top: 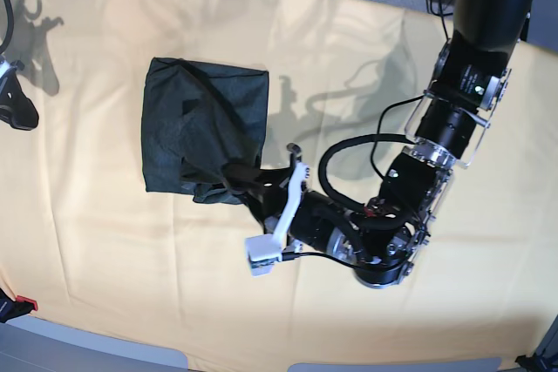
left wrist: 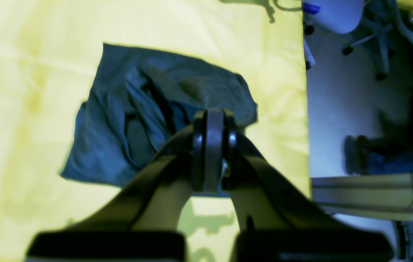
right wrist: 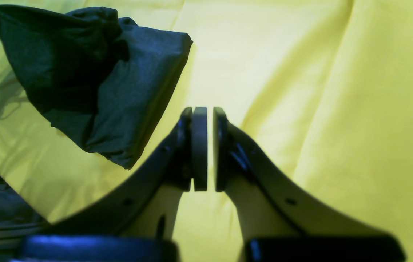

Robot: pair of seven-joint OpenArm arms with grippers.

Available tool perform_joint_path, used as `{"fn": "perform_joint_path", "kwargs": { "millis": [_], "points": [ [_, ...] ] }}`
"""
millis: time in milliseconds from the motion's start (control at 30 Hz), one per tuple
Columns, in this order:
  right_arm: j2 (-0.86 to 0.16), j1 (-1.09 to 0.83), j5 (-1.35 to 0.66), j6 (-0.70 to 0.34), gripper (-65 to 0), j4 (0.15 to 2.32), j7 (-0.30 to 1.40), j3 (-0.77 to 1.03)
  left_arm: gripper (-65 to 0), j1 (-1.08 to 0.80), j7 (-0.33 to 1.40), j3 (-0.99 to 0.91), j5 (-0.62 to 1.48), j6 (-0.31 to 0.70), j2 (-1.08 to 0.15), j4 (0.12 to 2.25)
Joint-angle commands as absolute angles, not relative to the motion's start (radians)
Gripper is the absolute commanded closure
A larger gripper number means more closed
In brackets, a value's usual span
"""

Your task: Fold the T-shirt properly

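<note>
A: The T-shirt is lying as a bunched, roughly square bundle on the yellow cloth, left of centre in the base view. Your left gripper is pinching its near corner, jaws pressed together.

B: And the other arm?

A: Your right gripper is hanging over bare cloth, well apart from the shirt, jaws nearly together and holding nothing.

B: So what is the danger?

A: You are working with 1 hold only. If you are pulling now, I judge the loose layers risk dragging and unfolding.
</note>
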State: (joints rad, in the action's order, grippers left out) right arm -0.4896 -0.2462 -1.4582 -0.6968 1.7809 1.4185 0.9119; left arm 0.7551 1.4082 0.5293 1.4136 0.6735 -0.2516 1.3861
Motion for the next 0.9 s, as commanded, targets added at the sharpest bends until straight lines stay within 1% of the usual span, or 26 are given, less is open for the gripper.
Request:
{"fn": "perform_joint_path", "kwargs": {
  "millis": [0, 400, 667, 733, 767, 867],
  "points": [
    [-0.513, -0.238, -1.484, -0.698, -6.0, 1.796, 1.396, 0.919, 0.0, 0.781, 1.396, 0.521, 1.470, 0.672, -0.264, 1.400],
    [-0.513, -0.238, -1.484, -0.698, -6.0, 1.796, 1.396, 0.919, 0.0, 0.654, 1.396, 0.521, 1.484, 0.665, -0.365, 1.400],
    [-0.513, -0.237, -1.484, -0.698, -6.0, 1.796, 1.396, 0.919, 0.0, 0.648, 1.396, 0.521, 1.422, 0.665, -0.402, 1.400],
    [-0.513, -0.237, -1.484, -0.698, -6.0, 1.796, 1.396, 0.919, 0.0, 0.648, 1.396, 0.521, 1.424, 0.644, -0.405, 1.400],
    [-0.513, -0.238, -1.484, -0.698, -6.0, 1.796, 1.396, 0.919, -6.8, 0.648, 1.396, 0.521, 1.433, 0.630, -0.404, 1.400],
    [-0.513, -0.238, -1.484, -0.698, -6.0, 1.796, 1.396, 0.919, -33.4, 0.650, 1.396, 0.521, 1.479, 0.629, -0.405, 1.400]
  ]
}}
